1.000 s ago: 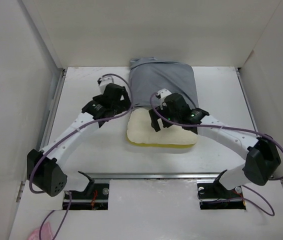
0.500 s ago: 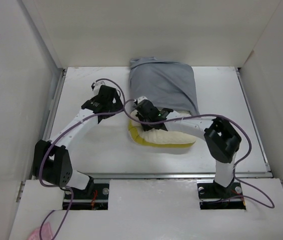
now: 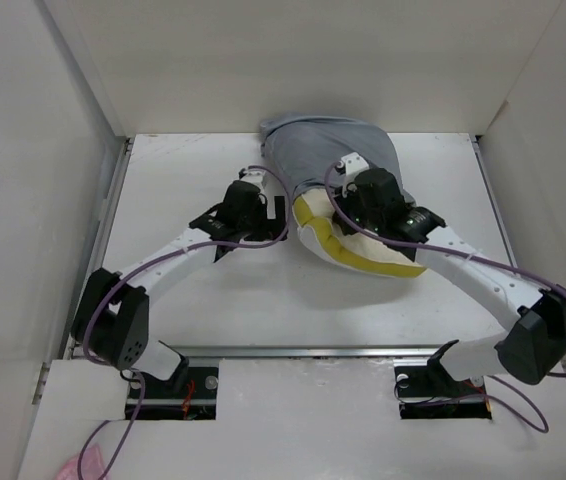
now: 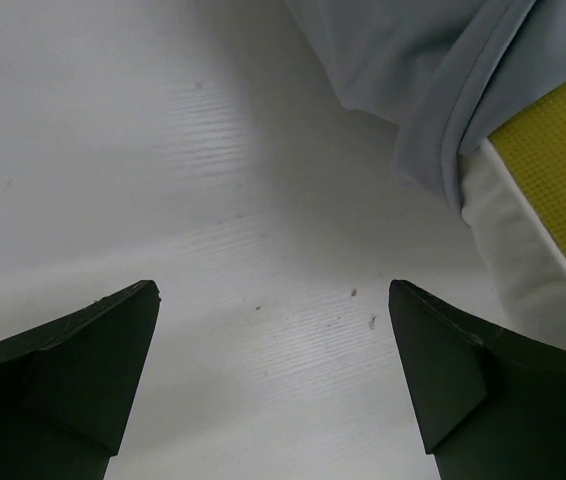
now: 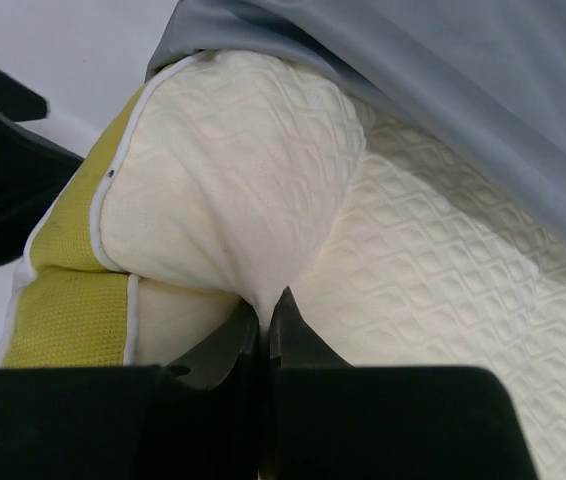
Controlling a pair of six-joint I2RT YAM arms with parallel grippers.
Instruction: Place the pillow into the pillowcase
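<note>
While our left gripper (image 4: 273, 292) is hovering over the smooth white table (image 3: 183, 290) with its jaws spread wide and nothing between them, we are seeing that it has swung in over the last second and is now sitting just beside the open hem of the pillowcase (image 3: 328, 150). That soft, wrinkly grey sack is lying at the far middle of the table. The pillow (image 3: 358, 258) is partly inside it, with the near half still sticking out. A second ago the pillow was lying flat and square to us. Now it is slewing round, its mesh-like bright yellow edge band turning up on the left. Further right, our right gripper (image 5: 265, 312), which was spread a second ago, is pinching a fold of the pillow's quilted cream cover, jaws pressed nearly together. We are judging that the thick, rounded foam is squashing readily and that the insertion is roughly half done.
</note>
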